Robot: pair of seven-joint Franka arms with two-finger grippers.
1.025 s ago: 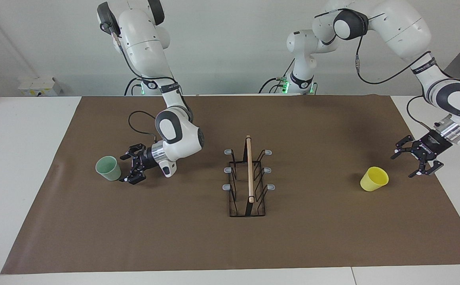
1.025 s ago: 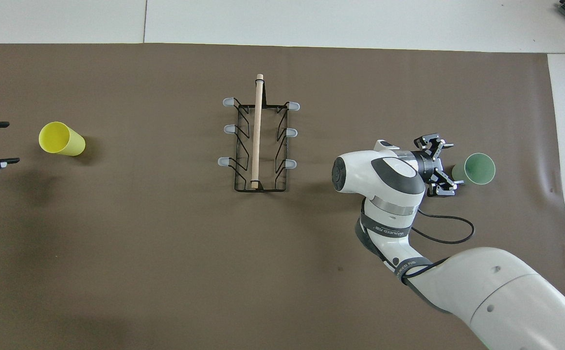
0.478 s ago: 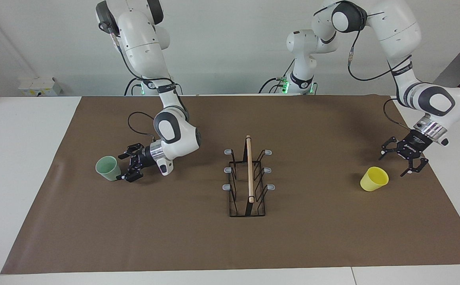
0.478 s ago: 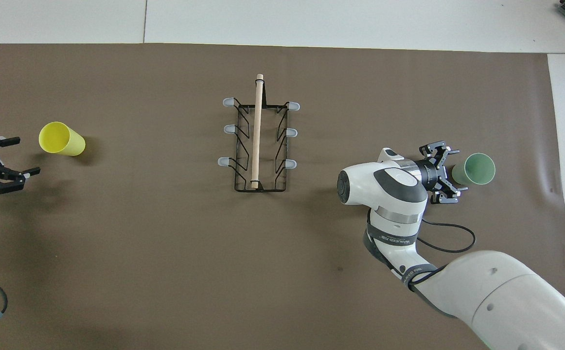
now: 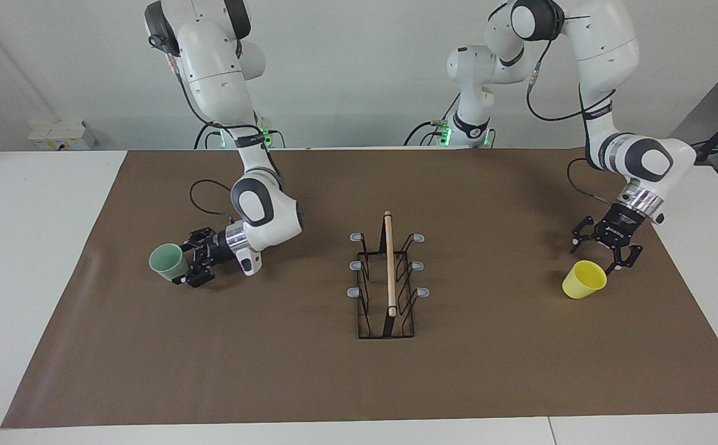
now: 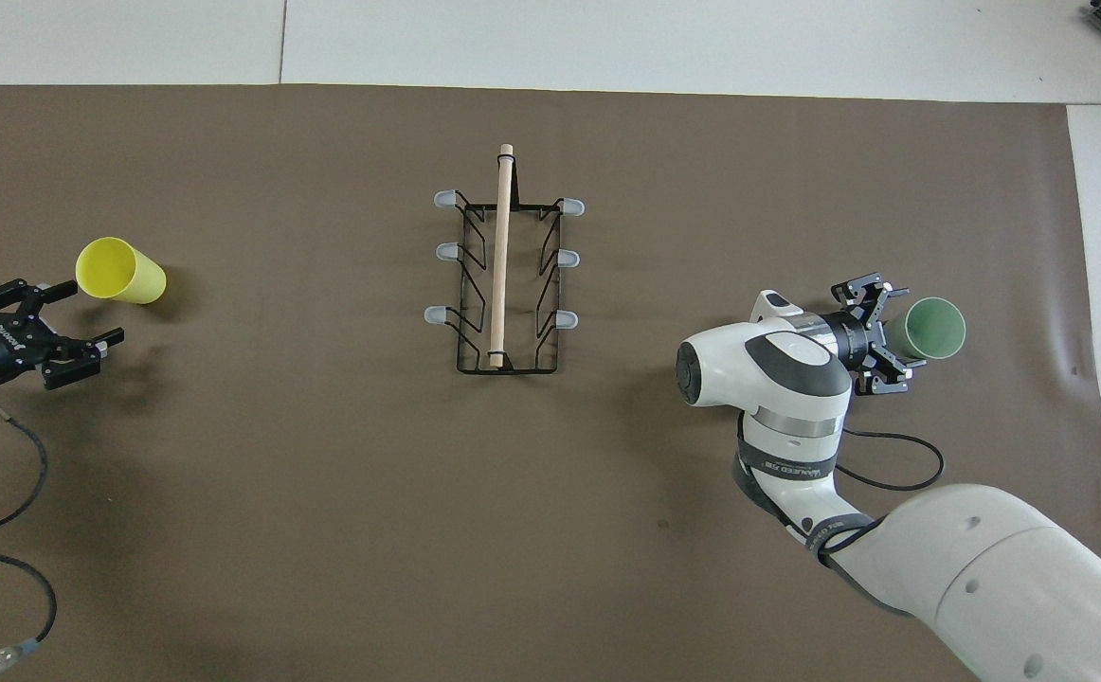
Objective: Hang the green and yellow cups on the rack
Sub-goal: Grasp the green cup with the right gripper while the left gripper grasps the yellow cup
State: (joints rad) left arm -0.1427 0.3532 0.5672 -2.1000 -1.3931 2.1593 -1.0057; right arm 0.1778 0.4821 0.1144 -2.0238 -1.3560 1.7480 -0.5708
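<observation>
Meanwhile, both cups are being closed in on: the green cup [image 5: 168, 262] is being bracketed by the right gripper [image 5: 190, 264], jaws apart, the yellow cup [image 5: 584, 279] approached from the side by the spread left gripper [image 5: 603, 253], the rack [image 5: 387, 281] between them bare.

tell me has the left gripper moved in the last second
Yes. The left gripper, open, has swung in from the table's edge toward the rack and now hangs just beside the yellow cup, which has stayed put.
</observation>
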